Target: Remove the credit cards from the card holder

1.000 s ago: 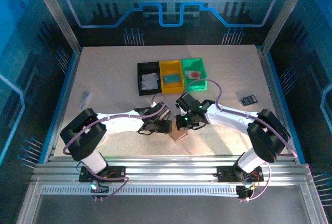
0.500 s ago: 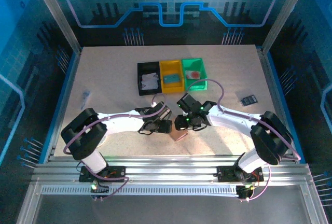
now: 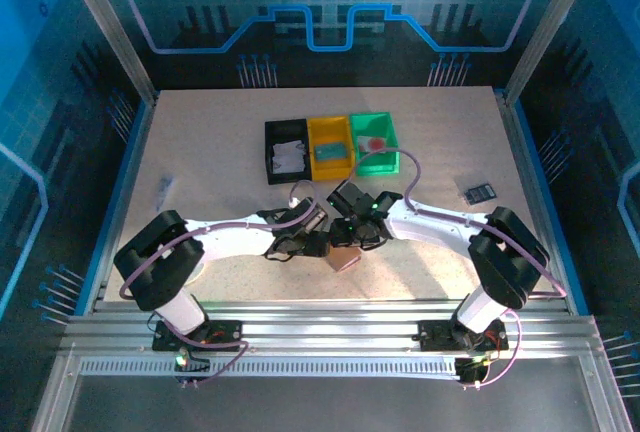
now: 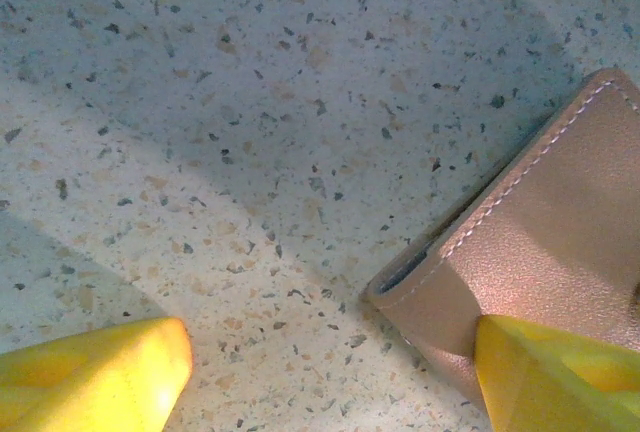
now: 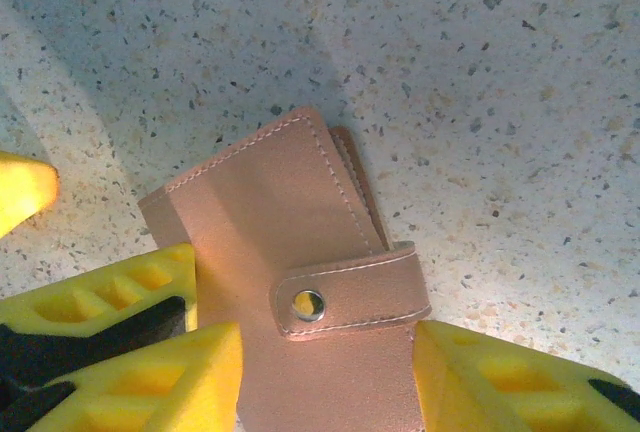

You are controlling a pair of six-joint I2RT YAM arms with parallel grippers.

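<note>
The card holder [image 3: 345, 258], a pinkish-tan wallet, lies closed on the speckled table, its snap strap [image 5: 350, 292] fastened. My right gripper [image 5: 328, 352] stands open astride it, one yellow finger [image 5: 190, 377] at each long edge. My left gripper [image 4: 333, 352] is open beside it on the left; its right finger [image 4: 555, 377] sits over the holder's corner [image 4: 560, 222] and its left finger over bare table. The two grippers meet over the holder [image 5: 290, 222] at the table's near middle. Any credit cards inside it are hidden. Small items lie in the three bins at the back.
At the back middle, a black bin [image 3: 268, 142], a yellow bin [image 3: 312, 133] and a green bin [image 3: 391, 132] stand in a row. A small dark object [image 3: 480, 192] lies at the right. A small grey item [image 3: 165, 187] lies at the left.
My right gripper has swung left over the card holder and its jaws have opened from shut. The left arm has barely shifted.
</note>
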